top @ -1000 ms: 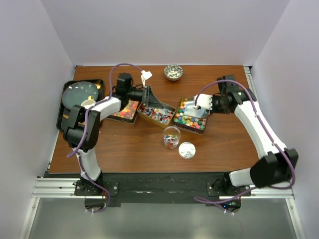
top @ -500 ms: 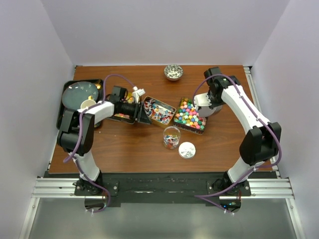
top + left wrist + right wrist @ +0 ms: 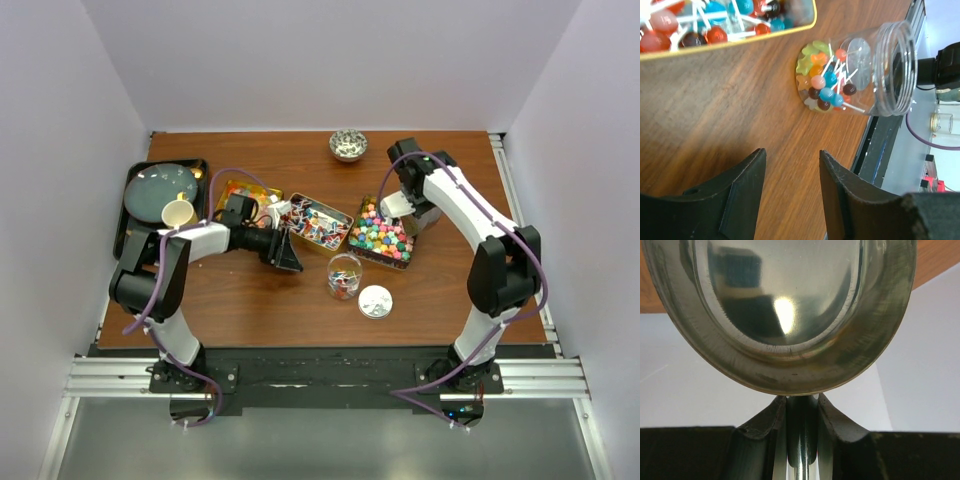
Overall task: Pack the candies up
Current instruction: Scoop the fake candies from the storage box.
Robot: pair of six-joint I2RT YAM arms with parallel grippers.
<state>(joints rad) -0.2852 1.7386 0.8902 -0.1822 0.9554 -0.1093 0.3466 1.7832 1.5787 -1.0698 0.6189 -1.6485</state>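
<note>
Top view. 3 open tins stand in a row across the middle of the worktop.
- The left tin holds orange-red pieces and is partly covered by the left arm.
- The middle tin holds red-blue-white pieces.
- The right tin is heaped with bright candies.

A clear jar stands upright just in front of the middle and right tins, with a shallow layer of mixed candies in its bottom. Its round lid lies just beside it, apart from it.

The left gripper is low over bare wood at the near edge of the middle tin, pointing toward the jar. The right gripper is over the far side of the right tin.

Left wrist view. The left gripper has its jaws spread, with nothing between them and only bare worktop below. The jar lies ahead; stick-mounted round sweets and star-shaped pieces show through its wall. The corner of a yellow-rimmed tin of similar sweets shows at the top left.

Right wrist view. The right gripper has its jaws pinching the handle of a metal spoon. The polished bowl of the spoon fills the upper frame. Whether it carries any candy cannot be told.
</note>
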